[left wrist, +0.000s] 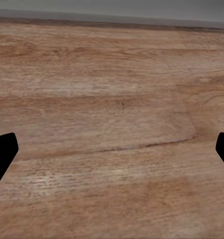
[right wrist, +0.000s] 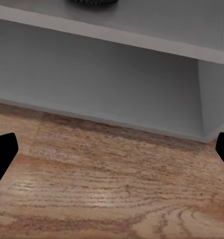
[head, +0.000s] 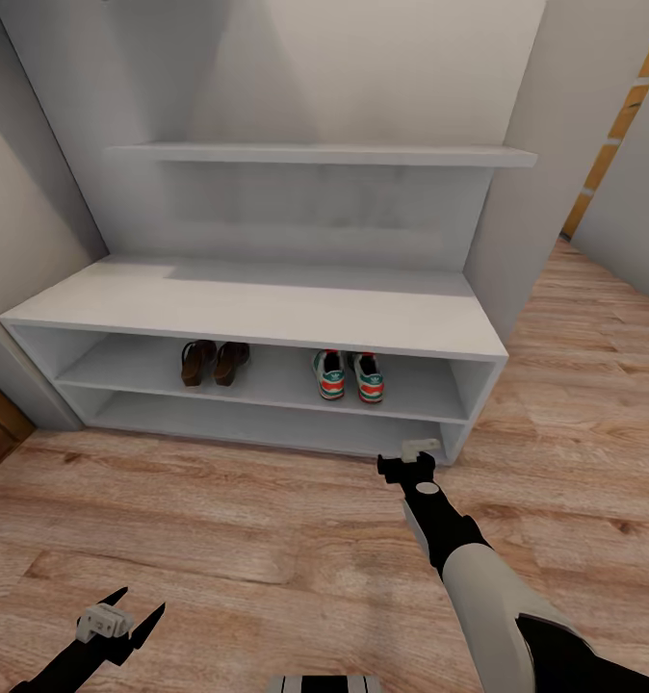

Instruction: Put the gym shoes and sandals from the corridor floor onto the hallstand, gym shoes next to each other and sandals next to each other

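Gym shoes (head: 349, 375) and sandals (head: 214, 363) paired on hallstand (head: 267, 308) upper shelf, toes hidden. Left tool (head: 122, 616) spread wide, empty, over corridor floor (head: 267, 520). Right tool (head: 406, 462) wide apart, empty, near lower shelf.

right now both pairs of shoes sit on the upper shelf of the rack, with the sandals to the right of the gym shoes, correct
Not quite. Both pairs do sit on the upper shelf of the hallstand, but the head view shows the sandals to the left of the gym shoes, not the right.
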Controlling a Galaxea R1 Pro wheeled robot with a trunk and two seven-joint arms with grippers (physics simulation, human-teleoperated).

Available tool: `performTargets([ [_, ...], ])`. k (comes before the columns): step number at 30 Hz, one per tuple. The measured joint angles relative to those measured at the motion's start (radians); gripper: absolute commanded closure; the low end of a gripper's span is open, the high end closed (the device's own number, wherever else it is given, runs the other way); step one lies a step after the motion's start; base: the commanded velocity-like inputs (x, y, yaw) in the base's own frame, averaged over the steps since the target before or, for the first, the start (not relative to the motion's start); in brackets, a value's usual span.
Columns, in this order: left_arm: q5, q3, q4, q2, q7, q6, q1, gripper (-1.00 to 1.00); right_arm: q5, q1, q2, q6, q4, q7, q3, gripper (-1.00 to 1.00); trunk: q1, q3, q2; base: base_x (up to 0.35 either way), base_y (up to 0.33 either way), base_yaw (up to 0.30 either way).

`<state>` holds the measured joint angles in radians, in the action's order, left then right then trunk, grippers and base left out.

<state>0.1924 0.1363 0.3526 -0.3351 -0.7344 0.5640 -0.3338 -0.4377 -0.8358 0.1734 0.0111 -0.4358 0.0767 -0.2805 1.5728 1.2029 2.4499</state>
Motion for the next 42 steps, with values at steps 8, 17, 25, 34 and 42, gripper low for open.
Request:
performTargets([
  [8,0.001,0.003,0.0,-0.001,0.001,-0.002,0.0,-1.0,0.0,0.0,0.0,0.001,0.032,-0.004,0.0,-1.0,-0.031,-0.025,-0.056,0.0,0.0,0.0],
  [17,0.005,0.005,0.0,-0.004,0.005,-0.005,0.0,-1.0,0.0,0.008,0.0,0.027,0.081,-0.007,0.001,-1.0,-0.065,-0.053,-0.119,0.0,0.0,0.0],
  [25,0.007,0.006,0.0,-0.007,0.008,-0.014,0.0,-1.0,-0.001,0.033,0.0,0.127,0.153,-0.01,0.001,-1.0,-0.096,-0.078,-0.175,0.0,0.0,0.0],
  [34,0.008,0.007,-0.001,-0.008,0.009,-0.018,0.0,-1.0,-0.007,0.066,-0.013,0.222,0.257,-0.012,0.003,-1.0,-0.13,-0.106,-0.238,0.0,0.0,0.0],
  [42,0.008,0.007,-0.009,-0.007,0.049,-0.028,0.0,-1.0,-0.007,0.125,-0.067,0.313,0.332,-0.013,0.002,-1.0,-0.161,-0.131,-0.294,0.0,0.0,0.0],
])
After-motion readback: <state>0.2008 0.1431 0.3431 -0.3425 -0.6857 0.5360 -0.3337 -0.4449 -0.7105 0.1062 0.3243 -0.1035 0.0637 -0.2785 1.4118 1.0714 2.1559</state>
